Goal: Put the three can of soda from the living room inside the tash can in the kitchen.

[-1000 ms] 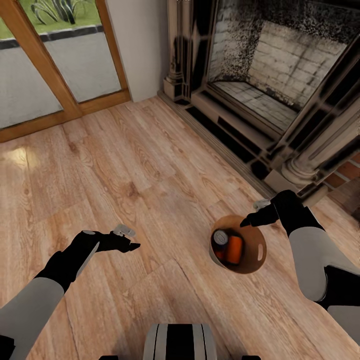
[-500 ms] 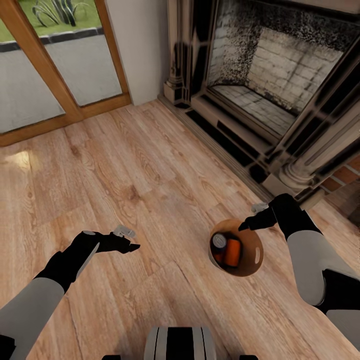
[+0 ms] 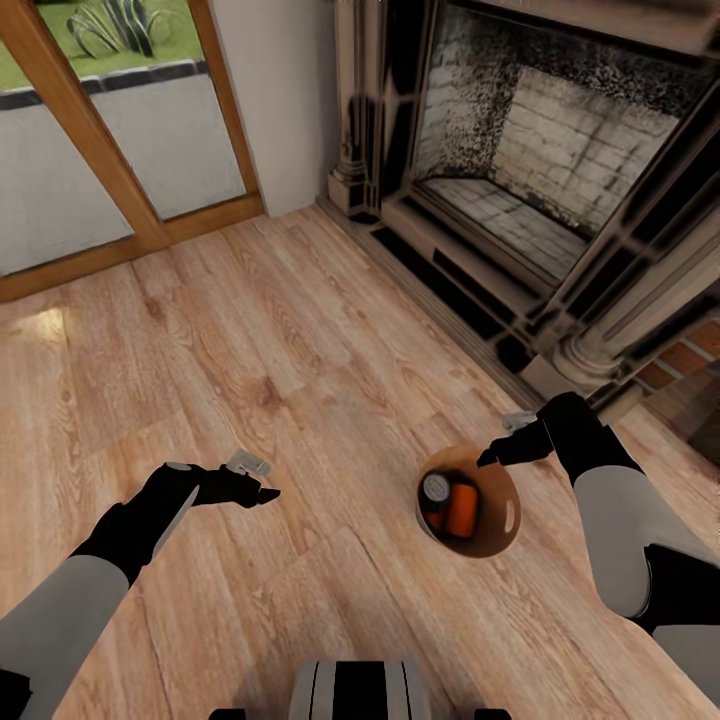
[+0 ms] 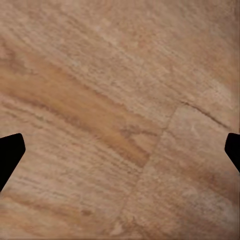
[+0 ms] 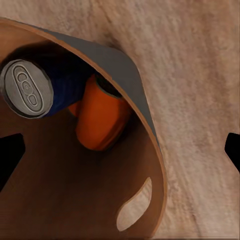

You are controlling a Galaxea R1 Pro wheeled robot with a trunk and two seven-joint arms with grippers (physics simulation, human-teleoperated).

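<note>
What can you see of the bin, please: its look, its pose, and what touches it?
The bin is small, round and tapered, grey outside and glossy orange-brown inside, with an oblong handle hole through the wall. It stands on the wood floor, its mouth facing the head camera. The right hand is above its upper rim, open and not holding it. Inside lie a blue can with a silvery top and an orange can, touching; a second bit of orange shows behind them.
</note>
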